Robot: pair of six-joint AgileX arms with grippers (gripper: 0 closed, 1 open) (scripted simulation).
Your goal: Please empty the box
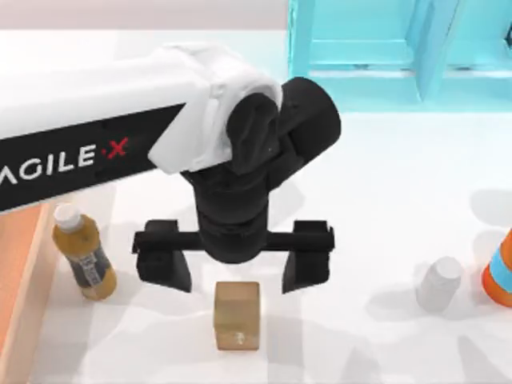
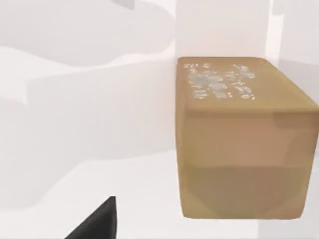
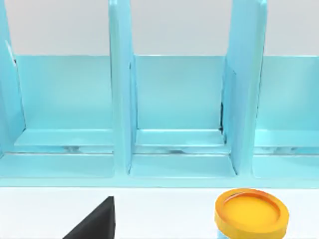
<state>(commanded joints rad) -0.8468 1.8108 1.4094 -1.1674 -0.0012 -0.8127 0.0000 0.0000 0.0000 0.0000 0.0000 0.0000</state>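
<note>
**Left arm poised over the tan cube, box at the bench's left edge**

The large shallow orange-brown wooden-looking box (image 1: 18, 280) sits at the far left of the white bench (image 1: 376, 264) in the top view, cut off by the frame, so just a strip of its light-orange rim wall and a sliver of floor can be seen. What lies inside cannot be told from here. It looks rigid and flat-walled, likely too broad for one gripper to span; I judge that emptying it means lifting things out one by one rather than moving the box itself.

Just beside the box's wall, on the bench, stands a small amber bottle with a white cap and dark label (image 1: 82, 252). It looks light and stiff but smooth and round, so a grip across its body below the cap would seem safest.

The left gripper (image 1: 234, 268) hangs in the middle of the bench, its black fingers (image 1: 164, 260) spread wide and holding nothing. Just in front of them rests a small tan cardboard-coloured cube (image 1: 237, 314), not touched; the left wrist view shows the cube (image 2: 239, 144) with flat faces and a pale speckled patch on top. It appears light and firm, and opposite flat sides offer a plain hold.

At the right stand a small white bottle (image 1: 438, 283) and an orange object with a blue band (image 1: 500, 272). A turquoise shelf unit (image 1: 384, 48) lines the back; the right wrist view faces it, with a yellow-lidded jar (image 3: 251, 215) below. Whether the right arm's fingers are spread or closed cannot be told.
</note>
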